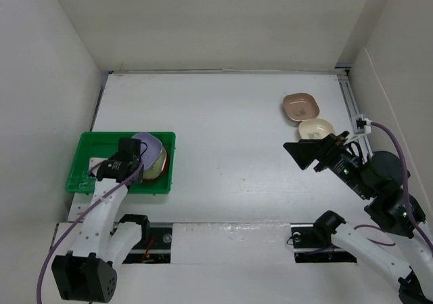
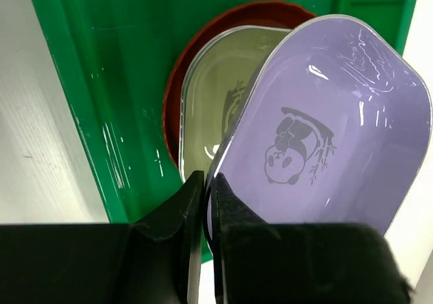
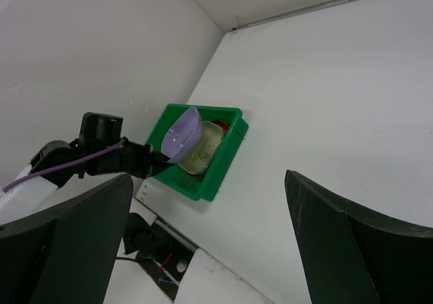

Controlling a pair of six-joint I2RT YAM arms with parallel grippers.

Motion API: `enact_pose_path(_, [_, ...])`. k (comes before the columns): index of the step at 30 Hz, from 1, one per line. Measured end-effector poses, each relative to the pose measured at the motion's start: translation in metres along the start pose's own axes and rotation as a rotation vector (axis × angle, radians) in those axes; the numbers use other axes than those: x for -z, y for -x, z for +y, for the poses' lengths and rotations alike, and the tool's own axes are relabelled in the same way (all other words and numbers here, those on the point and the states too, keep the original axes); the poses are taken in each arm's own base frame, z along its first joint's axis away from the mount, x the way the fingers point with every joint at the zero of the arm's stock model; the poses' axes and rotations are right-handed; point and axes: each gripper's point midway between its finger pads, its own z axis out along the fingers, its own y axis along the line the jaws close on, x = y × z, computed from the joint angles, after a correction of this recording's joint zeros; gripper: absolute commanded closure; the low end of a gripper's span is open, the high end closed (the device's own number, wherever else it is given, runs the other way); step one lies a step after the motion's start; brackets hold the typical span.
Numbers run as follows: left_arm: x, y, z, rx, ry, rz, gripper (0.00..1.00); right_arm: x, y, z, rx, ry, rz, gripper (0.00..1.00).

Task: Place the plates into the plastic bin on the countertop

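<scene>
The green plastic bin [image 1: 88, 158] sits at the left of the white countertop [image 1: 230, 114]. In it a pale green plate [image 2: 210, 94] lies on a reddish-brown plate [image 2: 177, 101]. My left gripper [image 2: 206, 179] is shut on the rim of a lavender plate [image 2: 325, 135], held tilted over those two inside the bin [image 2: 108, 60]. The lavender plate [image 1: 150, 145] overhangs the bin's right half. My right gripper [image 1: 312, 156] hovers open and empty at the right, just in front of a cream plate [image 1: 316, 128] and a pinkish-tan plate [image 1: 300, 107] lying behind it.
White walls close in the countertop at the left, back and right. A metal rail [image 1: 352, 101] runs along the right wall. At the near edge, slots with cables [image 1: 159, 240] sit beside the arm bases. The right wrist view shows the bin [image 3: 226, 148] from afar.
</scene>
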Motion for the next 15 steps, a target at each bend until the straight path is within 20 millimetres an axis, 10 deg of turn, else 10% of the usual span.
enact_pose_path(1, [-0.001, 0.0, 0.0, 0.008, 0.008, -0.003, 0.69, 0.0, -0.001, -0.001, 0.0, -0.001, 0.002, 0.0])
enact_pose_path(4, [0.001, 0.003, -0.001, 0.026, 0.013, -0.012, 0.46, -0.001, -0.002, -0.001, 0.0, -0.004, 0.004, 0.0])
enact_pose_path(6, [0.004, 0.006, -0.004, 0.038, -0.001, -0.022, 0.01, -0.001, -0.002, -0.002, 0.0, -0.004, 0.004, 0.0])
enact_pose_path(15, [0.04, 0.021, -0.039, 0.019, -0.223, -0.028, 0.0, -0.022, -0.005, -0.021, -0.001, -0.102, 0.008, 0.0])
